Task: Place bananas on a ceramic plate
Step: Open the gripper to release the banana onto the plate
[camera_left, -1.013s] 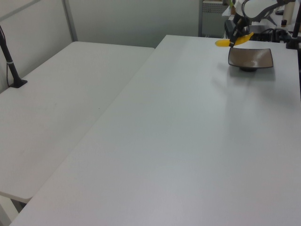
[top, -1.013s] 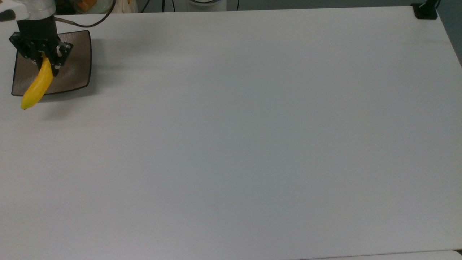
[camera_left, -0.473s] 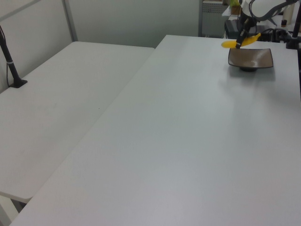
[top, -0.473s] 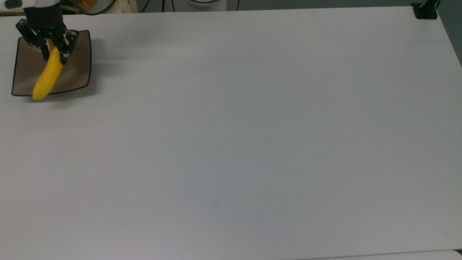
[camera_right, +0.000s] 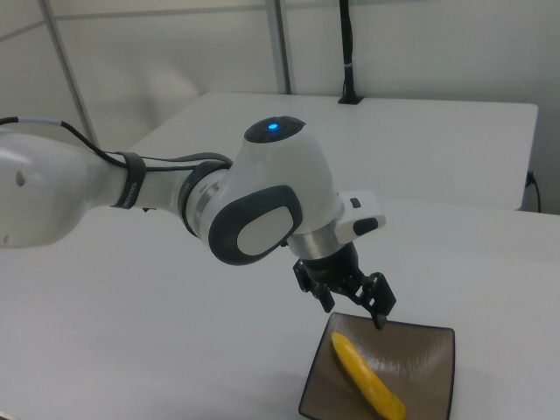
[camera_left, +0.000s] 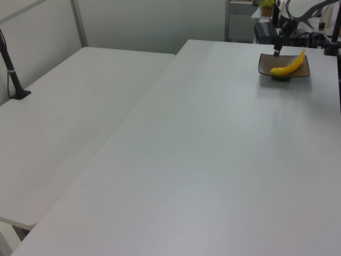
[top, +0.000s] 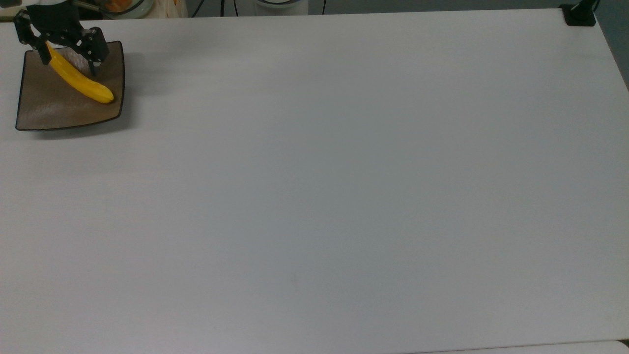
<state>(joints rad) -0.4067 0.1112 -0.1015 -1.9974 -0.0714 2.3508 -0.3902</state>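
Note:
The yellow banana [top: 78,81] lies diagonally on the square brown ceramic plate [top: 39,110] at the far left corner of the table in the top view. Its stem end points to the plate's far left corner and its tip rests near the right rim. My gripper [top: 68,59] hangs open just above the stem half, fingers spread on either side and apart from the fruit. In the left view the banana [camera_left: 288,65] rests across the plate [camera_left: 303,73] with the gripper [camera_left: 278,49] behind it. The right view has the gripper [camera_right: 354,311] open above the banana [camera_right: 367,381] and plate [camera_right: 429,367].
A pale round dish [top: 120,6] with orange contents stands just behind the plate, beside cables. A black mount [top: 580,14] sits at the table's far right corner. A second white table [camera_left: 69,106] adjoins on the left view's left, with a black post [camera_left: 13,74].
The gripper carried the banana further over the plate, opened and let it go. The banana now lies flat on the plate, turned to a new angle.

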